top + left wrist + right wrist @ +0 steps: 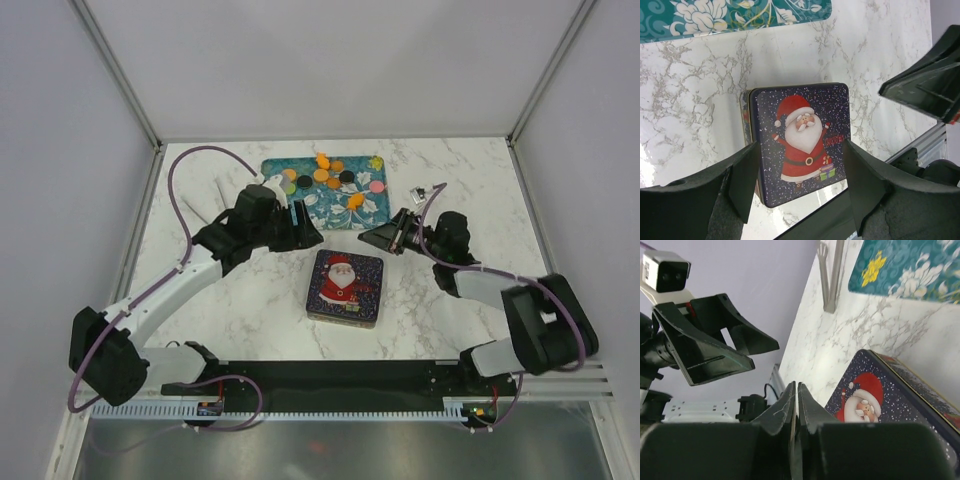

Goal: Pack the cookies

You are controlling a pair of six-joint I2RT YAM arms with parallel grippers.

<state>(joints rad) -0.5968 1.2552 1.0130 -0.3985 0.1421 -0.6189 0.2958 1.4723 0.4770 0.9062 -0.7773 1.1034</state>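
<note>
The cookies (pixel 330 178) are small flat discs, mostly orange with black, green and pink ones, lying on a teal flowered tray (pixel 275 168) at the back. A closed Santa tin (pixel 345 288) sits mid-table and shows in the left wrist view (pixel 800 140) and the right wrist view (pixel 875 400). My left gripper (pixel 306 232) is open and empty, hovering between tray and tin; in its own view the jaws (pixel 801 146) frame the tin lid from above. My right gripper (pixel 376 237) is shut and empty (pixel 796 386), just right of the left one.
Metal tongs (pixel 207 198) lie left of the tray and show in the right wrist view (pixel 831 275). My right wrist camera shows right of the tray. White walls enclose the table. The black base rail (pixel 340 375) runs along the near edge.
</note>
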